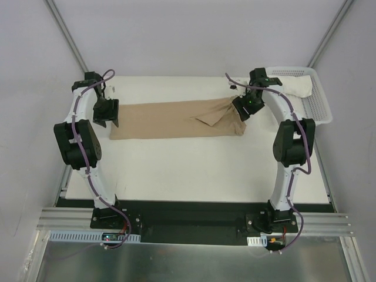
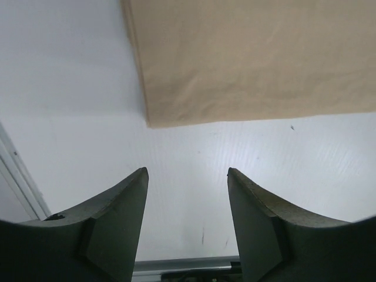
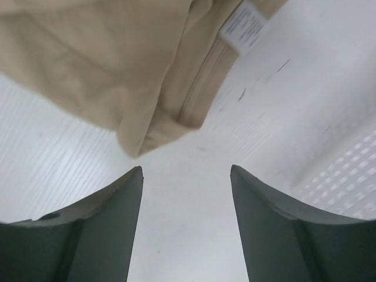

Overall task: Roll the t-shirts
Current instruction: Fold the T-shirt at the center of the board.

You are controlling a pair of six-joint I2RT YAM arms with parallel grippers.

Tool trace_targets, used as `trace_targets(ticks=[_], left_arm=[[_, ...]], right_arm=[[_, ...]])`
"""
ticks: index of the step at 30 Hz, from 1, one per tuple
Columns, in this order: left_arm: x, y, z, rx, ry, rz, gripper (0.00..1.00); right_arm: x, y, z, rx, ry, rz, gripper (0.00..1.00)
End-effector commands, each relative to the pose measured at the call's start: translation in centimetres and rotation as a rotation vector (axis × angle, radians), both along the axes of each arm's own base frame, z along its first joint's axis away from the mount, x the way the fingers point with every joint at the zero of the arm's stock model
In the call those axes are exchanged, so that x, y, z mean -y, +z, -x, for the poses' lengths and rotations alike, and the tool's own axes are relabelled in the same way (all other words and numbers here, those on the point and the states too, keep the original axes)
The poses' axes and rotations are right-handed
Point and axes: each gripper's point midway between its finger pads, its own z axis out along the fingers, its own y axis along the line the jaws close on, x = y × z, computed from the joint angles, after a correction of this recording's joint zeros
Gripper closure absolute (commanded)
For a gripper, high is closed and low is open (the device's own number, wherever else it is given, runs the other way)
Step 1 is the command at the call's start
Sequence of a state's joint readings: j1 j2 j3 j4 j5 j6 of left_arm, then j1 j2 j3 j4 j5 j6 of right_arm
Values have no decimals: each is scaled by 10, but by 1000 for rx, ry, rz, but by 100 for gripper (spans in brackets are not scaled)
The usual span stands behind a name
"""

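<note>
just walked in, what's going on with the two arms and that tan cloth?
The arms are working on rolling t-shirts. The tan t-shirt lies on the table, folded into a long flat strip and not yet rolled. The left hand sits at its left end and the right hand at its right end, near the neck label. Both are open and hold nothing. A white t-shirt lies in the basket at the far right corner.

One t-shirt [image 1: 170, 120] lies flat on the desk [image 1: 194, 170] in a long band near the far edge, running left to right. The left tool [image 1: 108, 121] stands at its left end, the right tool [image 1: 244, 111] at its right end. The basket [image 1: 320, 103] sits at the far right corner, the second t-shirt [image 1: 291, 87] inside it
</note>
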State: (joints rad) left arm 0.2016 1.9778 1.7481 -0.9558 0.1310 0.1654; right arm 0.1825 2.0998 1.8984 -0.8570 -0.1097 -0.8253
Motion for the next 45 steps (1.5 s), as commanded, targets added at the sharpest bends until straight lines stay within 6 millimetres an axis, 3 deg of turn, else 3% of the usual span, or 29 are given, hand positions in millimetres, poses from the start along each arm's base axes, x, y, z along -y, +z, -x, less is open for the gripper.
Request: trace_targets(ticks=[1, 7, 12, 15, 25, 32, 35, 42, 45], left_arm=[[19, -21, 18, -68, 1, 58, 44], [14, -40, 12, -109, -21, 45, 48], [12, -52, 11, -140, -40, 40, 53], [10, -61, 12, -165, -45, 37, 57], [2, -80, 11, -213, -74, 8, 64], [-6, -88, 11, -235, -88, -22, 65], [-10, -90, 10, -236, -92, -29, 67], [-28, -86, 8, -221, -93, -54, 70], [-33, -82, 10, -216, -104, -64, 70]], right_arm=[[-7, 1, 61, -167, 85, -122, 36], [-16, -4, 70, -218, 149, -197, 38], [-17, -20, 76, -279, 174, -186, 39], [-16, -32, 77, -315, 178, -177, 44], [-13, -52, 57, -301, 186, -135, 54], [-6, -62, 54, -298, 209, -91, 90], [2, -61, 58, -306, 235, -74, 97], [25, -48, 67, -295, 301, -31, 99], [29, -46, 79, -327, 345, -16, 99]])
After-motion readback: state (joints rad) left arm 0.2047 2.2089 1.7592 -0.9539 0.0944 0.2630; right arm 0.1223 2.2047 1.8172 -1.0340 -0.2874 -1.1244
